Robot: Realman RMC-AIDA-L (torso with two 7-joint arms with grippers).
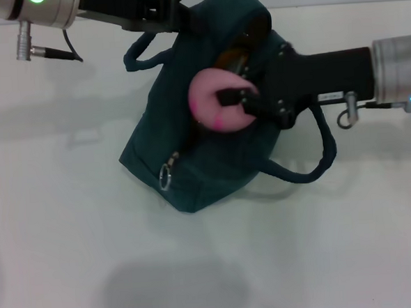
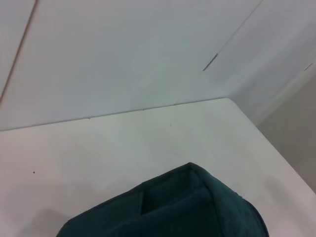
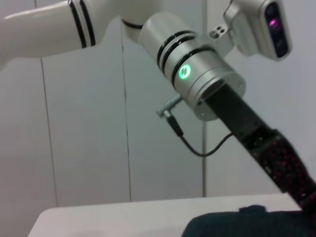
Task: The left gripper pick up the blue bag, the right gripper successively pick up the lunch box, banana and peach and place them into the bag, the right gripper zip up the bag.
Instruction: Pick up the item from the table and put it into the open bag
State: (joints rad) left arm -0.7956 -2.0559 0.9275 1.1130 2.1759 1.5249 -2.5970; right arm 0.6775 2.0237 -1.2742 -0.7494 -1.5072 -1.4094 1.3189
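- Where the table [image 1: 323, 258] lies nearest the robot, its white top carries only a soft grey shadow.
- Bag [image 1: 192, 162]: dark teal fabric, resting on the table at mid-scene, its near lower corner toward the robot; the silver ring pull [image 1: 165, 177] of the zipper hangs at its near left face.
- One loop handle [image 1: 311, 165] droops off the bag's right side onto the table; the second handle [image 1: 138, 55] curls out at the upper left.
- Peach [image 1: 220, 101]: pale pink, round, held over the bag's open mouth, just above the dark interior.
- Right gripper [image 1: 240, 99]: enters from the right, its black fingers clamped on the peach, one finger crossing the fruit's face.
- Inside the opening, beside the peach, an orange-yellow patch [image 1: 231, 56] shows; what it is cannot be told.
- Left gripper [image 1: 183, 16]: reaches in from the upper left to the bag's far top edge, where the fabric stands raised; its fingers meet the cloth, but their state cannot be told.
- Left wrist view: the bag's raised fabric edge [image 2: 187, 207] fills the lower frame, the table [image 2: 123, 143] and wall behind it.
- Right wrist view: the left arm [image 3: 207, 84] with its green ring light [image 3: 184, 72] slants down toward a dark bag edge [image 3: 247, 224].
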